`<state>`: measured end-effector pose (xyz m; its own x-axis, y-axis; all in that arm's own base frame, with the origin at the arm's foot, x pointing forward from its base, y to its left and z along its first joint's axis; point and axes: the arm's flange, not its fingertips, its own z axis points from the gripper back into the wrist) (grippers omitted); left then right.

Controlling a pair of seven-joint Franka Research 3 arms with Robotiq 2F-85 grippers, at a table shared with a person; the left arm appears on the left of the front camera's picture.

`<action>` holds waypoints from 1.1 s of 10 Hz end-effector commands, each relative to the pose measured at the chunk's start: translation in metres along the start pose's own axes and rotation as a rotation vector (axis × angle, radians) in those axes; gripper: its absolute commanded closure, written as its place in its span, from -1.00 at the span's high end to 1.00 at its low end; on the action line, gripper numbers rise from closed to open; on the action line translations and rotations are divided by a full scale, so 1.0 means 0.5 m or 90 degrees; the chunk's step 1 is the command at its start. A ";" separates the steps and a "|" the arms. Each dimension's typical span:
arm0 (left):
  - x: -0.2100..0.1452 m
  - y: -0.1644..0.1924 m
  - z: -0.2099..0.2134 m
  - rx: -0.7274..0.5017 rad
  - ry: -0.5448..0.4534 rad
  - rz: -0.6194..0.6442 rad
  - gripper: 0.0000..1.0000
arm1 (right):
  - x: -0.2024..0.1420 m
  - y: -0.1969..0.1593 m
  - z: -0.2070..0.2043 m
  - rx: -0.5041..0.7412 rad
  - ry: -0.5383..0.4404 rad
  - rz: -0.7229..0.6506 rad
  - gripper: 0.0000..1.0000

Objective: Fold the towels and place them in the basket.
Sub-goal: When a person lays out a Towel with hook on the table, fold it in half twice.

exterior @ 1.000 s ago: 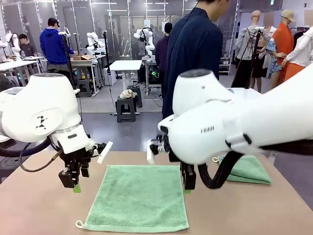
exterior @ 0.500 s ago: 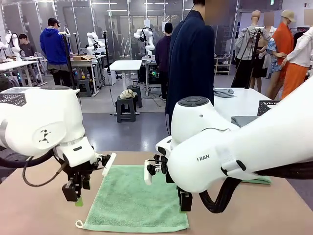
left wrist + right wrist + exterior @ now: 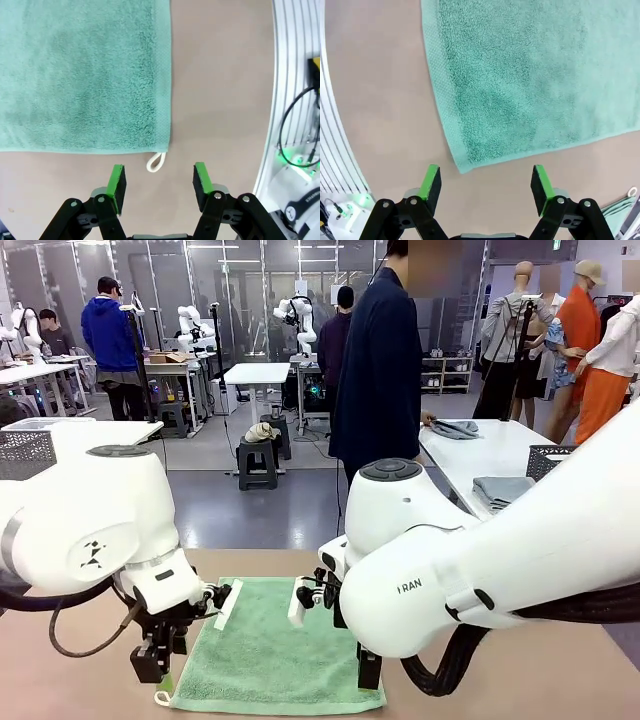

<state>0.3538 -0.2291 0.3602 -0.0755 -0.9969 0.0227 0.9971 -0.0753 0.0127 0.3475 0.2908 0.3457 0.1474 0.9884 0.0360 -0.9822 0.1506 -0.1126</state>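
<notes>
Front view first: the towel [image 3: 270, 650] lies flat on the worktop [image 3: 60, 670] in front of you, its near edge running left to right, and each arm hangs over one end of that edge. The left pincer [image 3: 155, 672] is at the near-left corner, and the right pincer [image 3: 368, 672] at the near-right corner, so neither arm has to cross the middle. In the left wrist view the left pincer [image 3: 159, 180] is spread with nothing between its pads. The towel [image 3: 85, 75] lies just ahead of it, and the small white loop [image 3: 156, 162] at the corner sits almost on the line between the two tips. In the right wrist view the right pincer [image 3: 485, 182] is spread wider, also with nothing in it. The corner of the towel [image 3: 520, 75] points into the gap, a little toward the left pad. Both corners are just beyond the tips, not touching, so the coming move looks like a short drop straight onto each. Bare worktop borders the cloth on both sides and along the near edge. That should leave room to lift the edge and carry it to the far side.
</notes>
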 end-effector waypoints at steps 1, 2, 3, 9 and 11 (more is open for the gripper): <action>0.004 -0.001 -0.031 0.007 -0.031 0.008 0.38 | 0.012 0.003 -0.024 -0.005 0.024 -0.023 0.81; 0.005 0.001 -0.037 0.008 -0.033 0.007 0.38 | 0.011 0.004 -0.030 -0.002 0.031 -0.027 0.81; 0.006 0.004 -0.042 0.008 -0.033 0.006 0.38 | 0.007 0.002 -0.037 -0.001 0.031 -0.024 0.81; 0.015 0.009 -0.071 0.013 -0.031 0.004 0.77 | -0.009 0.005 -0.078 0.016 0.044 0.038 0.81; 0.015 0.015 -0.083 0.013 -0.030 0.007 0.77 | -0.020 0.002 -0.082 0.018 0.035 0.070 0.81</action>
<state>0.3591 -0.2354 0.3261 -0.0637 -0.9966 0.0518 0.9979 -0.0629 0.0159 0.3476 0.2893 0.3081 0.0913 0.9949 -0.0434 -0.9933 0.0879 -0.0747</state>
